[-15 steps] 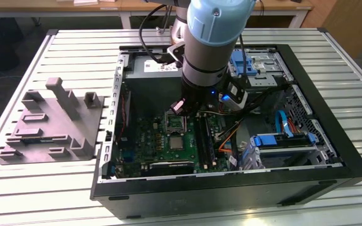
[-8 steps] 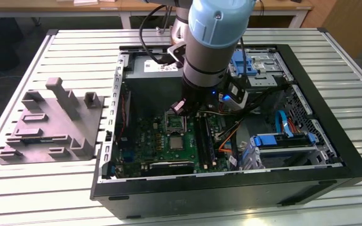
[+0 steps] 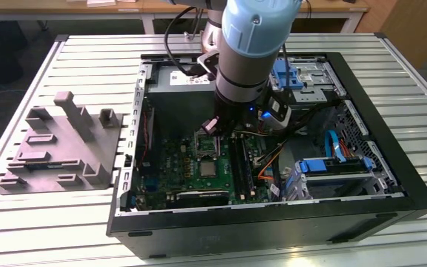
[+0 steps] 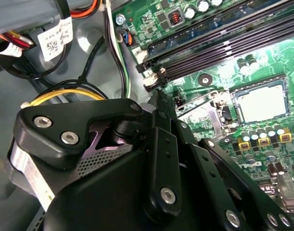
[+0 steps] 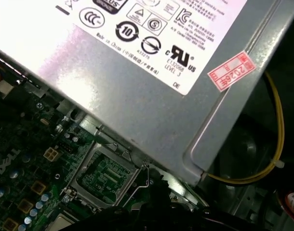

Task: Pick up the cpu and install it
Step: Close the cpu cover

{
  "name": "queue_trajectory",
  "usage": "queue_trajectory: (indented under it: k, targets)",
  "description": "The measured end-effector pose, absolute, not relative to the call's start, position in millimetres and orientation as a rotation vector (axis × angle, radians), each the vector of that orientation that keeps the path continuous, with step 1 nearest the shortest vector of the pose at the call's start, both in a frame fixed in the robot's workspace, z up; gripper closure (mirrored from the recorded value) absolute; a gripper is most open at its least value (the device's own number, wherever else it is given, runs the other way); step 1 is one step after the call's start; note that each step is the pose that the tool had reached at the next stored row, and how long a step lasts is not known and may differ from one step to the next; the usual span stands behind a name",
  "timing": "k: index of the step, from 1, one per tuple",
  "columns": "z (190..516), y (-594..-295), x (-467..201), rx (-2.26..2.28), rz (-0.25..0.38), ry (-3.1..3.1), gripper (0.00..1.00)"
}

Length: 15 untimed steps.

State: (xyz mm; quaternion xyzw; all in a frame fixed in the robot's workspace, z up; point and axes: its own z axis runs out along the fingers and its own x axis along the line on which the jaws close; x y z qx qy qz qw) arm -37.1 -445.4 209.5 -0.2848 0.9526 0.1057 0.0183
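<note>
The cpu is a small silvery square lying flat in the socket of the green board, inside the open computer case. The second wrist view shows the cpu seated in its black frame, with the metal hold-down plate swung up beside it. My gripper hangs over the board just behind the socket, close to that raised plate. Its black fingers meet at a point in the second wrist view, so the gripper is shut on nothing. The hinged plate lies right in front of the gripper's dark tip.
The grey power-supply box stands close behind the gripper. Memory slots run beside the socket. Loose cables and blue drive bays fill the case on the exterior view's right. A grey fixture block rests on the slatted table.
</note>
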Motion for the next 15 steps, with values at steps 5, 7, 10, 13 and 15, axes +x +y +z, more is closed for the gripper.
queue_trajectory:
  k: [5, 7, 10, 13, 15]
  targets:
    - [208.5, -443.1, -37.1, -0.940, 0.327, 2.940, 0.89]
    - [208.3, -443.0, -37.1, -0.963, 0.324, 2.929, 0.89]
    - [207.7, -442.6, -37.0, -0.968, 0.321, 2.922, 0.89]
    - [206.8, -442.0, -37.0, -0.971, 0.321, 2.920, 0.89]
    - [206.3, -441.7, -37.0, -0.977, 0.322, 2.918, 0.89]
